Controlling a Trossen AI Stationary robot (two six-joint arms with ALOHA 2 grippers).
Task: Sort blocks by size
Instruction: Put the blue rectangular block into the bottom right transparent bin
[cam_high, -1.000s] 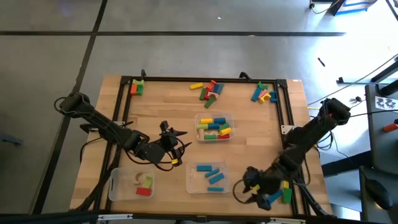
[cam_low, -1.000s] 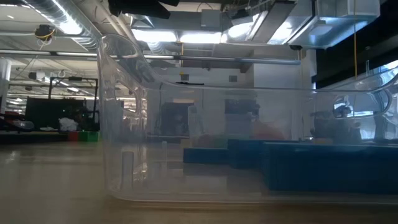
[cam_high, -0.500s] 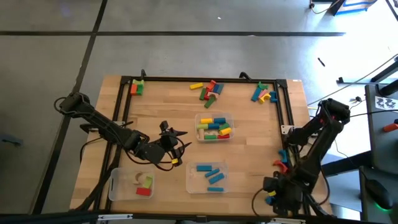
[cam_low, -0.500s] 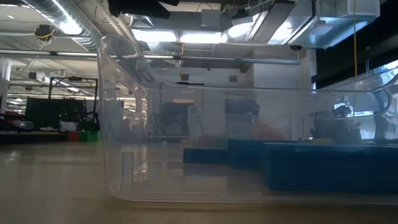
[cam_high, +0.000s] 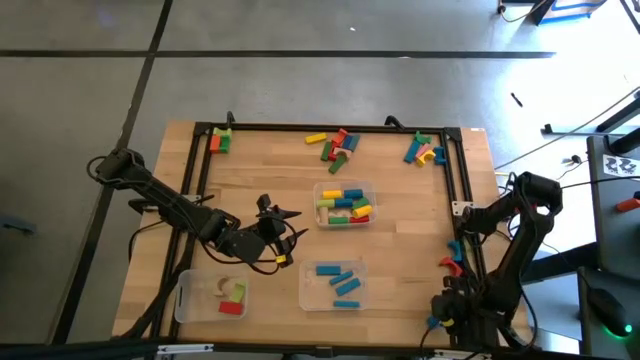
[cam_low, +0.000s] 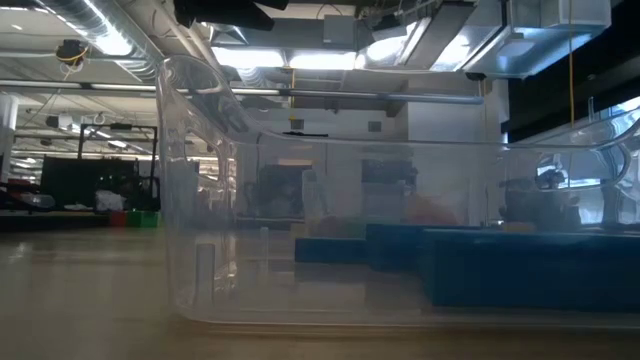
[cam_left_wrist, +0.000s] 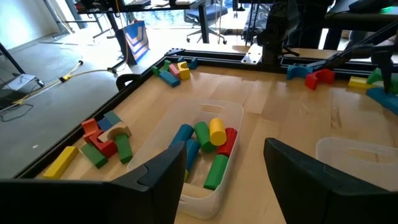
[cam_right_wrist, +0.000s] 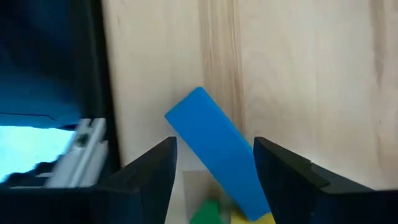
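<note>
The blocks (cam_high: 343, 205) lie partly sorted in three clear trays (cam_high: 334, 285), with loose clusters along the tabletop's (cam_high: 400, 235) far rim and a blue block (cam_right_wrist: 217, 152) at the near right corner. The right gripper (cam_high: 448, 310) has swung out from over the tabletop to that corner, jaws open astride the blue block, poised for a pick. The left gripper (cam_high: 272, 212) waits mid-table, open and empty.
</note>
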